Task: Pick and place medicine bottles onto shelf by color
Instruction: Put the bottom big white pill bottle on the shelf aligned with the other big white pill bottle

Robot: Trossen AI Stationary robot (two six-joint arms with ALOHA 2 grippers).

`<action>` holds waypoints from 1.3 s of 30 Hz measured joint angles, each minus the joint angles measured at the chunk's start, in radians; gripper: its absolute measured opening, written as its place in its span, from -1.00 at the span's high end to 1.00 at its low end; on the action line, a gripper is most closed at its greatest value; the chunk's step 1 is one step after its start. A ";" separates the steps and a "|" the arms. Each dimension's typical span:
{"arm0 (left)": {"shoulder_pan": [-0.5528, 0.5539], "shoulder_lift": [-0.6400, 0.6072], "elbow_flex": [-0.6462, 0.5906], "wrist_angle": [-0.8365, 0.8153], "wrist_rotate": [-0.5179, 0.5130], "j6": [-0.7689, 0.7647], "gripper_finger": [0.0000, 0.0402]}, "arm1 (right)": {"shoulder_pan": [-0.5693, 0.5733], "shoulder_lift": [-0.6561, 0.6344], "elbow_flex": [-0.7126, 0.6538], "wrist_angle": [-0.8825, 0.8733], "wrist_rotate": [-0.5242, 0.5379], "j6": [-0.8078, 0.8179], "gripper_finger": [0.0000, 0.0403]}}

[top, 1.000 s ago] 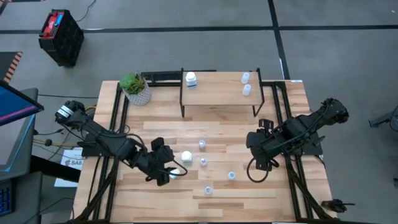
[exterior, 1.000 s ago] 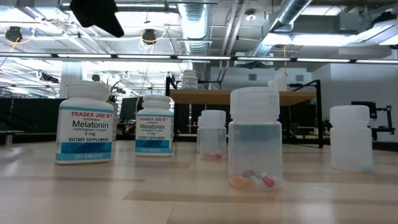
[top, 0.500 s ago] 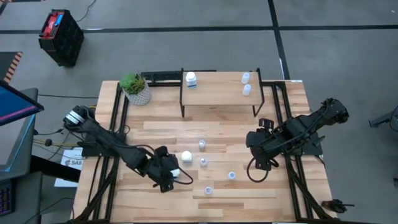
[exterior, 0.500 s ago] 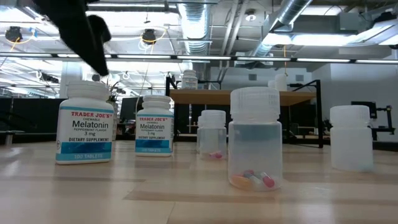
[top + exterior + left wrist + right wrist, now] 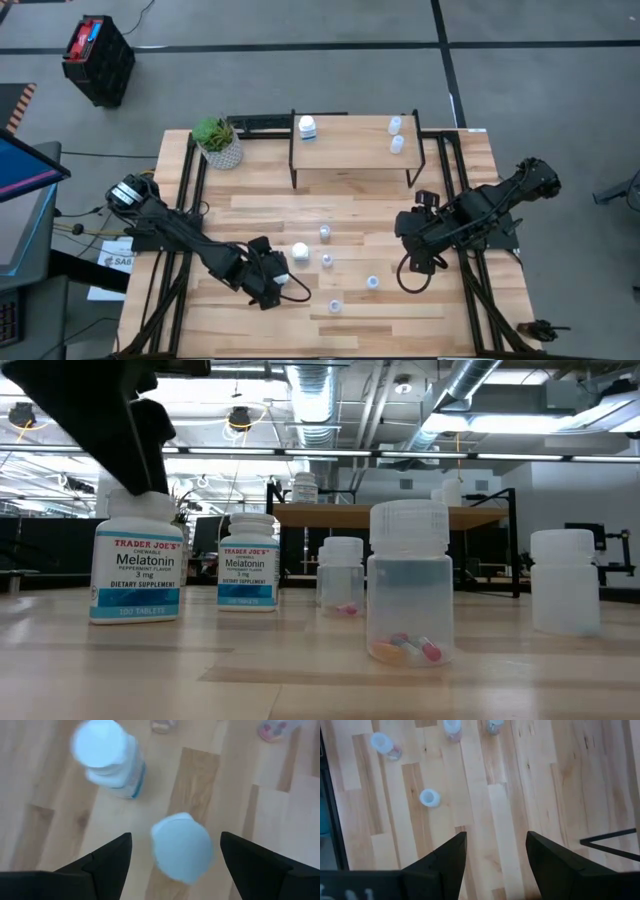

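A wooden table (image 5: pixel 260 210) seen from above, with a low shelf (image 5: pixel 350 152) at its far edge. The shelf holds one white bottle (image 5: pixel 307 127) at its left end and two clear bottles (image 5: pixel 396 134) at its right.

The left gripper (image 5: pixel 172 851) hangs above a white melatonin bottle (image 5: pixel 182 846) near the table's left front, fingers spread wide either side of its cap. A second white bottle (image 5: pixel 111 757) stands just beside it.

The step in hand looks like picking a white bottle; next the fingers must drop around it and close.

The right gripper (image 5: pixel 495 847) waits open at the table's right, above bare planks. Four clear bottles (image 5: pixel 327 260) stand between the arms.
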 joint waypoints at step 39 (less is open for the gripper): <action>0.217 -0.002 0.134 -0.205 0.313 0.355 0.32 | 0.000 0.000 0.000 0.005 0.011 -0.010 -0.12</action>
